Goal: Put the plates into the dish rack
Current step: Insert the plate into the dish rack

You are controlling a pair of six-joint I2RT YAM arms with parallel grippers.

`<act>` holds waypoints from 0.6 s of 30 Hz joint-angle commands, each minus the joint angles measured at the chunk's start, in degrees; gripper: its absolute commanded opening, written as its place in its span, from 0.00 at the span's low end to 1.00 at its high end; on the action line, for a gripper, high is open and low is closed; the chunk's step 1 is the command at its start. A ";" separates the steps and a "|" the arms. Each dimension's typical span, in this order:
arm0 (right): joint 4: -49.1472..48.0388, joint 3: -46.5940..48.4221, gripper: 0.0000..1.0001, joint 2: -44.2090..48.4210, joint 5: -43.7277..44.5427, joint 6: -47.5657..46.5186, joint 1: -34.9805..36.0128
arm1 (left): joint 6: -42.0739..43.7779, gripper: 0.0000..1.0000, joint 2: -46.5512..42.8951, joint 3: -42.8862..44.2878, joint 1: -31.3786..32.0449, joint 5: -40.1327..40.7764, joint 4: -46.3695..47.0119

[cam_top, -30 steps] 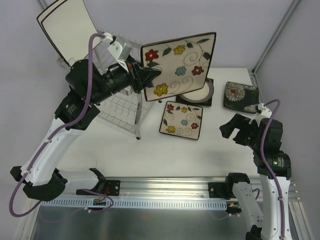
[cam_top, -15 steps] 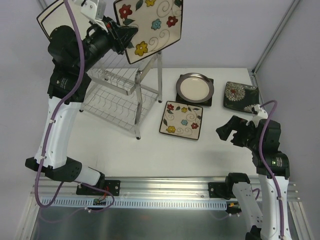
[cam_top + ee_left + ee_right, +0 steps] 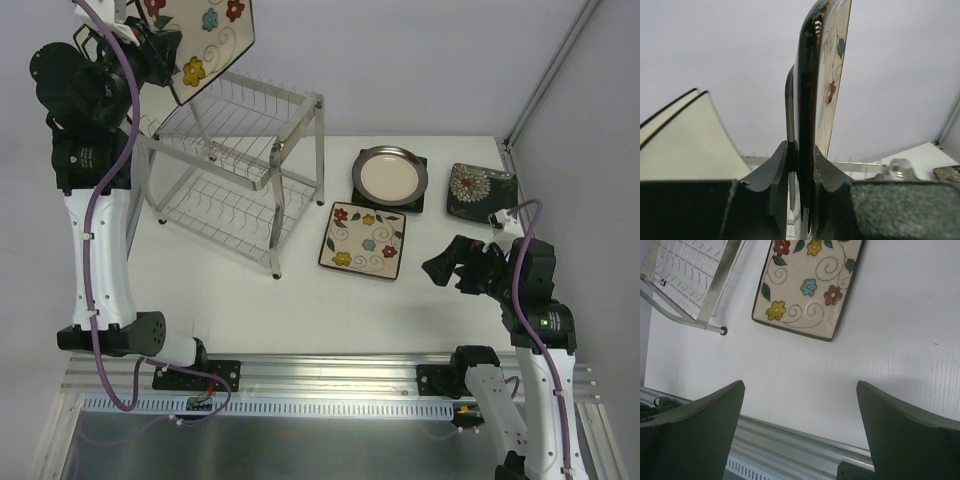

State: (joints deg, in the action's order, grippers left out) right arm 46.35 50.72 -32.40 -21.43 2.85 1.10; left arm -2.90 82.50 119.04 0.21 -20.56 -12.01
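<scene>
Right now the left gripper (image 3: 802, 167) is pinching a flowered plate (image 3: 832, 75) by its rim, edge-on, raised near the dish rack's (image 3: 240, 150) far left corner. Glazed, stiff and breakable, it is likely sitting slippery in that narrow hold. The right gripper (image 3: 800, 390) is hanging wide open over the white table (image 3: 300, 290) near a second flowered plate (image 3: 363, 240).

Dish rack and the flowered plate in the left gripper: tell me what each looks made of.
The dish rack looks like metal: thin wires and tubular posts, silver and shiny with bright glints. The flowered plate clamped in the left gripper is probably glazed ceramic: a glossy cream face with painted flowers and a dark rim that catches a highlight. Ceramic or hard plastic cannot be told apart by sight.
</scene>
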 commanded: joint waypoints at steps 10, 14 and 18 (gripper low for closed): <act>-3.98 1.93 1.00 -5.73 -6.78 -4.43 2.59 | -3.26 0.00 -0.59 -3.20 -15.50 -9.76 24.84; -5.30 2.10 1.00 -7.67 -8.71 -4.35 3.11 | -2.90 0.00 0.64 -3.12 -17.52 -11.78 25.19; -6.00 2.80 1.00 -9.17 -9.24 -4.78 3.29 | -2.20 0.00 1.44 -3.55 -19.36 -13.10 25.02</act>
State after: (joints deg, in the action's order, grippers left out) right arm 43.22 50.87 -40.71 -28.29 -0.38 3.97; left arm -4.03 86.65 112.86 -17.76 -31.48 -6.15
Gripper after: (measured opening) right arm 0.993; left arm 0.150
